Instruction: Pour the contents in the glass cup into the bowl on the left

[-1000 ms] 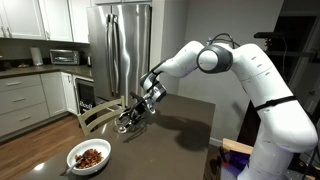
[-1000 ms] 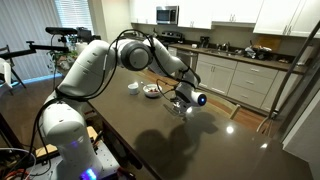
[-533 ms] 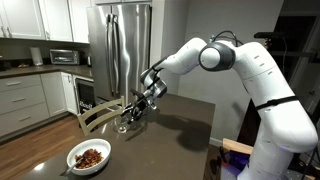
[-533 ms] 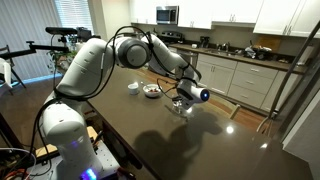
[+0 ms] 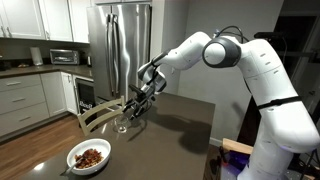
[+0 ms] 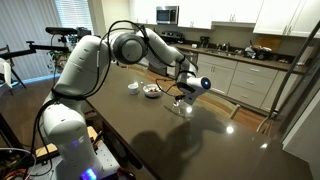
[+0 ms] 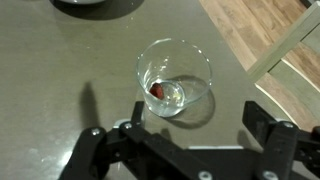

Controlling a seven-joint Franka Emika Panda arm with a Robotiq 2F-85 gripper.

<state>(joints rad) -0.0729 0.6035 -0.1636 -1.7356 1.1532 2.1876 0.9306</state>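
Note:
The glass cup (image 7: 175,78) stands upright on the dark table, with one reddish bit (image 7: 158,90) at its bottom. It also shows in both exterior views (image 5: 122,125) (image 6: 178,106). My gripper (image 7: 197,112) is open and empty, just above and behind the cup, with the jaws wide apart and not touching it. The gripper shows in both exterior views (image 5: 135,104) (image 6: 185,90). The white bowl (image 5: 90,157) sits near the table's corner with reddish-brown bits (image 5: 91,156) in it. It also shows in an exterior view (image 6: 152,90).
A small white bowl (image 6: 133,87) sits beside the white bowl; the larger bowl's rim shows at the top of the wrist view (image 7: 95,4). A chair back (image 5: 92,115) stands at the table's edge by the cup. Kitchen counters and a fridge (image 5: 120,50) are beyond.
My gripper has moved a little up and away from the glass cup. The cup stands on the table by itself.

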